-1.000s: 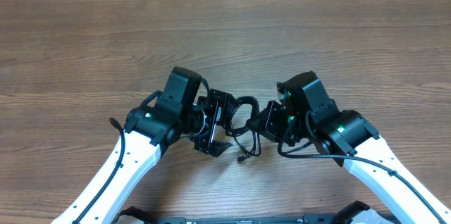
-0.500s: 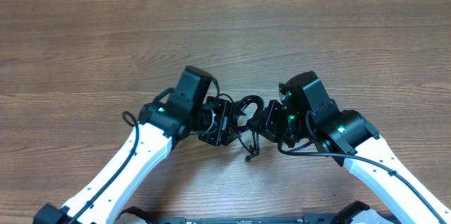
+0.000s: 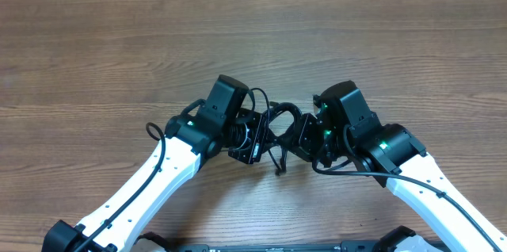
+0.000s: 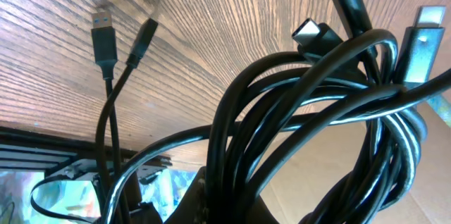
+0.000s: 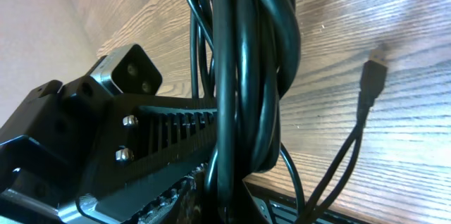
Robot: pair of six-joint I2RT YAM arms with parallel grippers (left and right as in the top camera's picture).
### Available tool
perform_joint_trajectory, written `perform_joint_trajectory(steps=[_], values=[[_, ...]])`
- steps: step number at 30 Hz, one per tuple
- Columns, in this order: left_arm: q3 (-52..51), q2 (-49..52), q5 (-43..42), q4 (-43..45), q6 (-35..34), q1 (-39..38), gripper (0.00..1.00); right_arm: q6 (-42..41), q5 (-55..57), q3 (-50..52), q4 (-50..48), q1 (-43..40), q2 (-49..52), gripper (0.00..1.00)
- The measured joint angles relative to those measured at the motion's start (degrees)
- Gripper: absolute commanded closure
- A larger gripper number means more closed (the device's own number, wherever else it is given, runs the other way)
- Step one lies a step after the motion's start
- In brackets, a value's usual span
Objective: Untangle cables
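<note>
A knot of black cables (image 3: pixel 279 127) hangs between my two grippers, well above the wooden table. My left gripper (image 3: pixel 260 138) is shut on the bundle's left side, and my right gripper (image 3: pixel 303 136) is shut on its right side. In the left wrist view the looped cables (image 4: pixel 310 111) rise out of my gripper (image 4: pixel 229 197). Two plug ends (image 4: pixel 103 32) dangle at the left and silver plugs (image 4: pixel 424 37) stick out at top right. The right wrist view shows the cables (image 5: pixel 243 62) running up from my gripper (image 5: pixel 229 190), with one loose USB plug (image 5: pixel 373 72) to the right.
The wooden table (image 3: pixel 238 38) stretches behind the arms. Loose cable ends (image 3: pixel 279 169) hang toward the near edge between them. The left gripper's black body (image 5: pixel 106 132) sits close beside the right gripper. The frame's near bar (image 3: pixel 261 246) runs along the bottom.
My left gripper has moved right to the bundle and gone from open to shut on the cables. The right arm and its grip have not moved.
</note>
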State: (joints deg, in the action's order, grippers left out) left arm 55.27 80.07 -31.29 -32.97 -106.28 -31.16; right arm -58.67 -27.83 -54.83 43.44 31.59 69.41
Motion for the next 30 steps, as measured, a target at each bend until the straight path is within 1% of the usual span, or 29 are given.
perform_joint_trajectory(steps=[4, 8, 10, 14, 17, 20, 24, 30], values=[[0.0, 0.0, 0.7, -0.3, 0.1, -0.4, 0.95, 1.4, 0.2, 0.0, 0.9, 0.0, 0.0, 0.96], [0.0, 0.0, 0.8, -1.8, 0.1, -0.4, 0.96, 5.0, 0.0, 0.0, 1.7, -0.4, 0.0, 0.89], [0.0, 0.0, 1.8, -4.1, 0.1, -0.3, 0.96, 7.4, -0.4, -0.5, 3.9, -1.6, 0.0, 0.88], [0.0, 0.2, 3.2, -8.2, 0.1, 0.8, 0.96, 12.5, 0.1, -3.1, 12.2, -6.1, -0.2, 0.82], [0.0, 0.2, 3.8, -9.3, 0.1, 2.5, 0.96, 16.4, 1.5, -5.6, 19.7, -8.7, -1.7, 0.8], [0.0, 0.2, 4.2, -9.3, 0.1, 3.8, 0.96, 18.2, 3.6, -8.1, 25.7, -9.8, -5.6, 0.78], [0.0, 0.2, 4.4, -9.3, 0.1, 4.6, 0.96, 16.7, 4.7, -9.6, 29.4, -9.6, -12.9, 0.78], [0.0, 0.2, 5.4, -9.7, 0.2, 4.6, 0.96, 8.2, 5.7, -9.7, 30.7, -5.4, -22.2, 0.79]])
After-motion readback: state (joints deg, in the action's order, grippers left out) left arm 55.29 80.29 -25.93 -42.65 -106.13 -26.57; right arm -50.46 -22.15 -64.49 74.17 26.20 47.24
